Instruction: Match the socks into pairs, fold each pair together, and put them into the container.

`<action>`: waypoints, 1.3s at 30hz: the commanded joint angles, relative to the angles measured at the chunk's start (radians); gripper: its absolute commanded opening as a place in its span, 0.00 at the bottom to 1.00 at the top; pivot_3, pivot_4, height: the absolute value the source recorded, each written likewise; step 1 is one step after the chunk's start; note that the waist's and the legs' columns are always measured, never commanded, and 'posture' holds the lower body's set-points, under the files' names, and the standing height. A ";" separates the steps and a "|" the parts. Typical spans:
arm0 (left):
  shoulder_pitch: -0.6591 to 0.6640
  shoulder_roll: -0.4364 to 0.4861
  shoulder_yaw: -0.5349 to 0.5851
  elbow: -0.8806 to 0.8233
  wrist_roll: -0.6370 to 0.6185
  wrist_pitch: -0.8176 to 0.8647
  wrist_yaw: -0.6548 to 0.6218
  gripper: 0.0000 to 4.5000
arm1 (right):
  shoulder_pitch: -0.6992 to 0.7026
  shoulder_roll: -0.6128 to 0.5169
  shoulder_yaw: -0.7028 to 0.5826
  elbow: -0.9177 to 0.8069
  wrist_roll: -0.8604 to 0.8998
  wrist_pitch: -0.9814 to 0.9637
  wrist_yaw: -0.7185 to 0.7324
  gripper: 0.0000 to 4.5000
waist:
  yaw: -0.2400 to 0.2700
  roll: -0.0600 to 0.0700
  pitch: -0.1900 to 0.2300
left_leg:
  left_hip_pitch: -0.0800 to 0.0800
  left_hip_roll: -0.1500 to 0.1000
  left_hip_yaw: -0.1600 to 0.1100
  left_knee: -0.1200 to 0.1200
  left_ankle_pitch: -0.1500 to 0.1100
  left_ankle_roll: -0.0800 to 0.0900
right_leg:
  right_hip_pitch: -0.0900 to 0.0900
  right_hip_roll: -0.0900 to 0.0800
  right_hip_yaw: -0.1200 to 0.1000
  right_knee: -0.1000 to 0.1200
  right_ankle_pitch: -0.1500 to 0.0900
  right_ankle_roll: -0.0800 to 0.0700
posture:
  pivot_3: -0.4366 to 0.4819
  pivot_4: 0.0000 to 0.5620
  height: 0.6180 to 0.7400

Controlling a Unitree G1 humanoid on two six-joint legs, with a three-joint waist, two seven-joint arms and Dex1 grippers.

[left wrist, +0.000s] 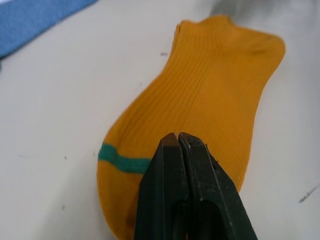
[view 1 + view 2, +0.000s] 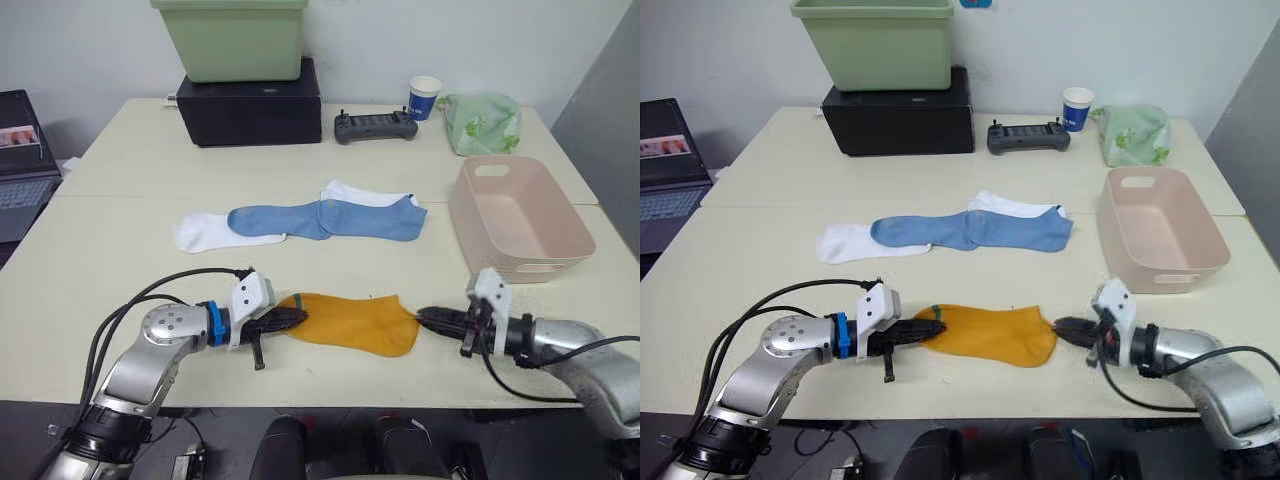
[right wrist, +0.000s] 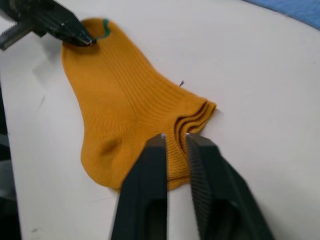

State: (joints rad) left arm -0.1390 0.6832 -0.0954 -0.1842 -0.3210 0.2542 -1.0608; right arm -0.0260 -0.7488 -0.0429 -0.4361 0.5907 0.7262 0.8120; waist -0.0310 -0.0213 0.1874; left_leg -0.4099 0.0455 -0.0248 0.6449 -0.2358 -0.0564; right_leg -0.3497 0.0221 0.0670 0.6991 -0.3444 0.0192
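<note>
Orange pair (image 2: 352,322) lay stacked flat at the near bench (image 2: 120,260) edge, green-striped toe toward my left, cuff toward my right. My left hand (image 1: 178,136) sat on the toe end, fingers pressed together with the tips on the fabric just past the stripe; whether they had cloth pinched, I could not tell. My right hand (image 3: 174,137) was at the cuff, fingers slightly apart, the layered cuff edges between the tips, not yet clamped.

Blue socks (image 2: 325,219) lay in a row at 12 o'clock from the orange pair, overlapping the white socks (image 2: 205,231), whose ends showed at both sides. Tub (image 2: 520,215) stood at 2 o'clock, nothing visible inside.

Risks as I judged them:
- Right hand closing on the top cuff layers only, so the lower sock would stay behind when folding.
- Left fingers sliding off the toe if they merely pressed, letting the pair skew.
- Pair sat close to the near edge; a drag toward me could tip it off the bench.
</note>
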 commanded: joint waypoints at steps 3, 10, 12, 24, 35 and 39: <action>0.038 0.041 0.072 -0.120 -0.113 0.034 -0.053 0.27 | -0.046 0.036 0.049 0.007 -0.018 0.094 -0.082 0.59 | -0.003 0.000 0.000 | -0.001 0.000 0.000 -0.001 0.000 0.000 | -0.002 0.000 0.000 0.000 0.000 0.000 | 0.48 0.27 1.00; 0.049 0.049 0.075 -0.171 -0.108 0.043 -0.022 0.77 | -0.115 0.080 0.117 0.030 0.002 0.198 -0.097 1.00 | -0.002 0.000 0.000 | -0.002 0.000 0.001 0.000 0.000 0.000 | -0.002 0.000 0.001 0.000 -0.001 0.001 | 0.48 0.27 1.00; 0.054 0.049 0.070 -0.169 -0.103 0.043 -0.017 0.91 | -0.124 0.089 0.113 0.034 0.011 0.215 -0.095 0.96 | -0.002 0.000 0.000 | -0.002 0.000 0.001 0.000 0.000 0.000 | -0.002 0.000 0.001 0.000 -0.001 0.001 | 0.48 0.27 1.00; 0.051 0.036 0.054 -0.179 -0.106 0.041 -0.013 0.91 | -0.135 0.053 0.067 0.087 0.049 0.254 -0.011 0.08 | -0.001 0.000 0.000 | -0.004 0.000 0.000 0.000 0.000 0.000 | -0.004 0.000 0.000 -0.001 0.000 0.000 | 0.48 0.27 1.00; -0.108 -0.093 -0.124 -0.057 -0.030 0.026 -0.018 0.78 | -0.219 -0.103 0.083 0.232 0.043 0.196 0.207 0.00 | 0.001 0.001 0.000 | -0.004 -0.001 0.001 0.001 0.000 0.001 | -0.003 0.002 0.000 -0.001 0.000 0.000 | 0.48 0.27 1.00; -0.138 -0.130 -0.164 0.006 0.013 0.004 -0.026 0.49 | -0.236 -0.122 0.104 0.280 0.009 0.151 0.253 0.00 | 0.000 0.001 0.000 | -0.005 -0.001 0.001 0.001 0.000 0.001 | -0.004 0.002 0.000 -0.001 0.000 0.000 | 0.48 0.27 1.00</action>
State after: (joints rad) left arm -0.2694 0.5576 -0.2530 -0.1848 -0.3215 0.2822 -1.0827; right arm -0.2510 -0.8508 0.0634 -0.1554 0.6077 0.9017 1.0353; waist -0.0310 -0.0208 0.1878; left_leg -0.4151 0.0444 -0.0242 0.6455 -0.2358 -0.0559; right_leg -0.3538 0.0243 0.0666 0.6982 -0.3443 0.0193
